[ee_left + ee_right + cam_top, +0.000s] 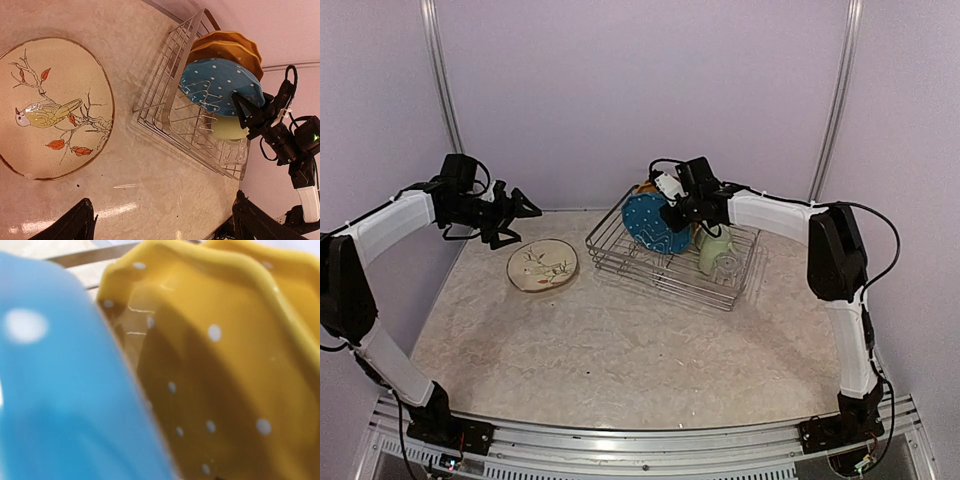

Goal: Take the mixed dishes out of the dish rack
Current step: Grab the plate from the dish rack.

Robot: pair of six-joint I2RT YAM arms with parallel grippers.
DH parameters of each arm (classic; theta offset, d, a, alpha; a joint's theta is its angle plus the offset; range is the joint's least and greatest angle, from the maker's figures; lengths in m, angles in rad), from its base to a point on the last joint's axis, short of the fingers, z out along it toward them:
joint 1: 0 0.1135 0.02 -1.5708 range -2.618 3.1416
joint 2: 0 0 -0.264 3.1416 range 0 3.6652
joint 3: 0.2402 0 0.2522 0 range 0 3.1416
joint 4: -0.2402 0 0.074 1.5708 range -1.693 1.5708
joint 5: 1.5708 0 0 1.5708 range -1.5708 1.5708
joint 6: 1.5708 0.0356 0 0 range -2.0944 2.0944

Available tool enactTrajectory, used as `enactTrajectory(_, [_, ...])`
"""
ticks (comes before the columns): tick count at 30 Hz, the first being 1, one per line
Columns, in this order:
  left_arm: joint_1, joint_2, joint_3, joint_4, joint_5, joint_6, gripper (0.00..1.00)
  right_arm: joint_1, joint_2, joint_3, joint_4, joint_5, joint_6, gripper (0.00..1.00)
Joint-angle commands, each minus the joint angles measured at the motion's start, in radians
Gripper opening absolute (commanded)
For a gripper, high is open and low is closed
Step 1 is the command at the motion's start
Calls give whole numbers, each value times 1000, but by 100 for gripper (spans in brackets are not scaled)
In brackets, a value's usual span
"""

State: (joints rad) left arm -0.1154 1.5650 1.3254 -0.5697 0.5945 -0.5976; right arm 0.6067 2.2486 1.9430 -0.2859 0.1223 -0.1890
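Now the right pincer (671, 213) sits at the blue dotted plate's (647, 226) rim, ten o'clock in the dish rack (620, 262), grip unclear; next likely pinch, lift. Left pincer (520, 212) spread.

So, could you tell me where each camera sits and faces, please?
Top: above and behind the left arm and right arm, looking down at the table; both show.
Left wrist: above the cream plate, facing the rack; its fingers show.
Right wrist: close against the blue plate and an orange plate; no fingers seen.
Shared: top and left wrist both show the rack.
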Motion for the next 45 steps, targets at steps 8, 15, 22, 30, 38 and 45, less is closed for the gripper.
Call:
enactTrajectory(8, [3,9,26,-13,8,4,91,16,5,48,-25,-64,-71,12])
enactTrajectory(15, [3,13,26,-13,10,4,91,21,-35,96,-78,-60,-101,3])
enactTrajectory(22, [2,16,26,-13,9,4,91,42,-95,104,-85,10,-138,0])
enactTrajectory(30, [-1,16,26,-13,9,5,91,77,-139,104,-67,129,-143,0])
enactTrajectory(38, [-4,14,27,-13,11,5,91,105,-194,97,-30,196,-119,0])
enactTrajectory(45, [-6,10,28,-14,17,5,91,107,-266,50,-10,249,16,0])
